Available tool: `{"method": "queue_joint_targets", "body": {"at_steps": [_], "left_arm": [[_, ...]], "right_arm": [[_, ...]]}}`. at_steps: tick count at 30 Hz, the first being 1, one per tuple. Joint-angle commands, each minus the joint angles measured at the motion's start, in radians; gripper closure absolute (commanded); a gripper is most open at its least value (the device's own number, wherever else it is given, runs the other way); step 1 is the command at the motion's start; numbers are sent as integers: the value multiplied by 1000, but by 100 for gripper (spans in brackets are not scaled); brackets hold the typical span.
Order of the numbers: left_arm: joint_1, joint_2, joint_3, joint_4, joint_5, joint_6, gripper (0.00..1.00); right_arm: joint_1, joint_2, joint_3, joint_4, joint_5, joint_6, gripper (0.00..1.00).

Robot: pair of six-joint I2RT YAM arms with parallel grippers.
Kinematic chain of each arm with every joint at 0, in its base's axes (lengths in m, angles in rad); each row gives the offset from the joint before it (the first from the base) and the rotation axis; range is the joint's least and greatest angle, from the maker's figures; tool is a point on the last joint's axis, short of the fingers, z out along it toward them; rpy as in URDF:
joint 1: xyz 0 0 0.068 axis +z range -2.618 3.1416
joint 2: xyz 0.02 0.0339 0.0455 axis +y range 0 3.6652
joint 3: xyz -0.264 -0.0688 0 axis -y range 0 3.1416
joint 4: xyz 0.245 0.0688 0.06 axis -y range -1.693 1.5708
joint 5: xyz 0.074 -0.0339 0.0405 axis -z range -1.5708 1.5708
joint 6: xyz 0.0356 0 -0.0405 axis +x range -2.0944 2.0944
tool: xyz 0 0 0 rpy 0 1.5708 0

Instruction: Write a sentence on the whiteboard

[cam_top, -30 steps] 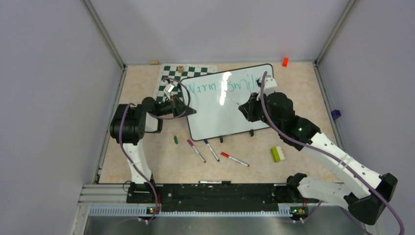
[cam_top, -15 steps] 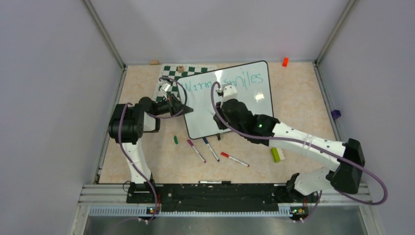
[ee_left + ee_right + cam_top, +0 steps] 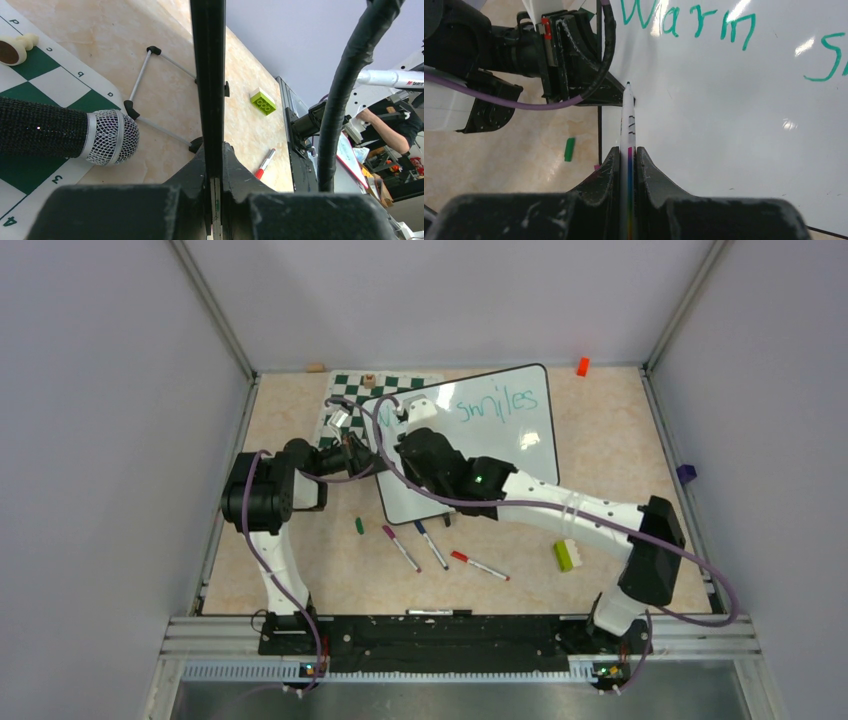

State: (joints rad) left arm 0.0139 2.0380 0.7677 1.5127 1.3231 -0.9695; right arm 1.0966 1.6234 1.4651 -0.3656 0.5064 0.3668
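Observation:
The whiteboard [image 3: 505,455] stands tilted on the table, with the sentence's teal word "smiles" [image 3: 497,403] showing in the top view. In the right wrist view "Warm" [image 3: 689,20] is at the top of the board [image 3: 734,125]. My left gripper [image 3: 372,462] is shut on the board's left rim, seen edge-on in the left wrist view [image 3: 208,75] between the fingers [image 3: 235,170]. My right gripper [image 3: 628,155] is shut on a white marker [image 3: 629,122], whose teal tip is by the board's left edge below "Warm". I cannot tell if the tip touches.
A green chess mat [image 3: 345,390] lies behind the board, with a microphone [image 3: 65,135] and a pale chess piece [image 3: 15,47] on it. Four pens [image 3: 432,546] and a green cap [image 3: 359,525] lie in front. There is also a green brick [image 3: 567,555] and an orange piece [image 3: 582,366].
My right arm swept left across the board, from the right end of the first line to the left edge below "Warm". The word "smiles" was finished. The left gripper kept its hold.

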Motion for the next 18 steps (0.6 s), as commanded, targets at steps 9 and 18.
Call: {"method": "queue_joint_targets", "body": {"at_steps": [9,18], "left_arm": [[22,-5,10,107,-54,45,100],[21,-5,10,107,-55,45,100]], "right_arm": [[9,111,125,-68,131,-5,100],[-23,160,150,-68,94,-2,100]]}}
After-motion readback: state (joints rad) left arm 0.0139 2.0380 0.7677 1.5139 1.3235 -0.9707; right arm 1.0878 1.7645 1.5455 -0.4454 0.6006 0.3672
